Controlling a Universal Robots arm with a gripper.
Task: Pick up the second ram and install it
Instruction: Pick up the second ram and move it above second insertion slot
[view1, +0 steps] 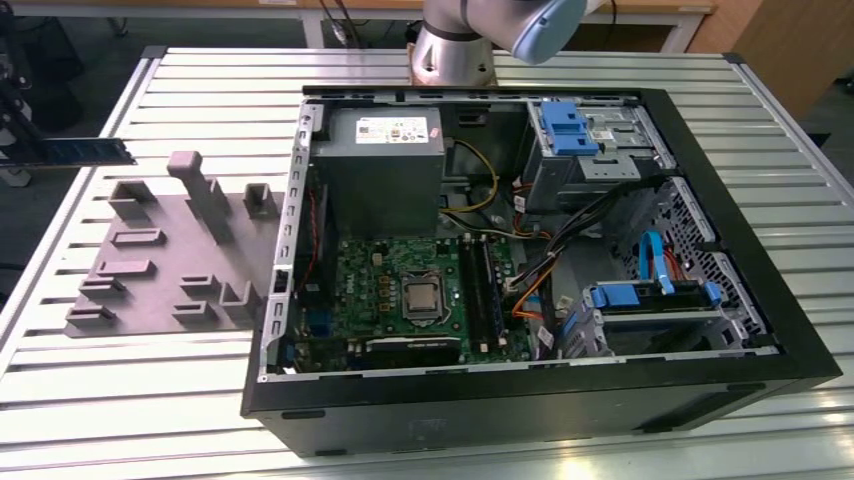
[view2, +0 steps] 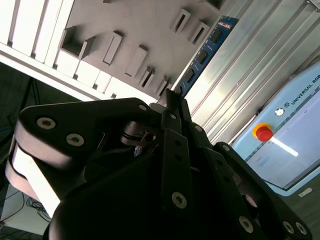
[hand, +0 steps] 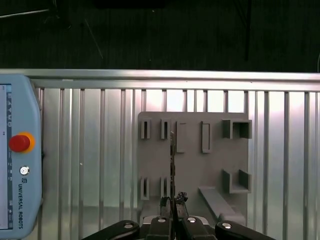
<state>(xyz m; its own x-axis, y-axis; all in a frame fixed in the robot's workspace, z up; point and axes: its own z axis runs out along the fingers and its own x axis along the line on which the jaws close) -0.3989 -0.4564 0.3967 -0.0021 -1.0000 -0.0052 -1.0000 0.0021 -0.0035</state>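
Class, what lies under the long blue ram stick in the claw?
The grey plastic holder tray lies under the long blue ram stick gripped by the claw. The strip of tray directly beneath the stick is empty.

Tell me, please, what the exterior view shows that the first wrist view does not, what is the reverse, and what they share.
The exterior view adds the open computer case with its motherboard, power supply and blue drive bracket.
The first wrist view adds the control tablet with a red button, and the jaws closed on the memory stick, seen edge-on.
Shared: the memory stick, the grey holder tray and the slatted table.
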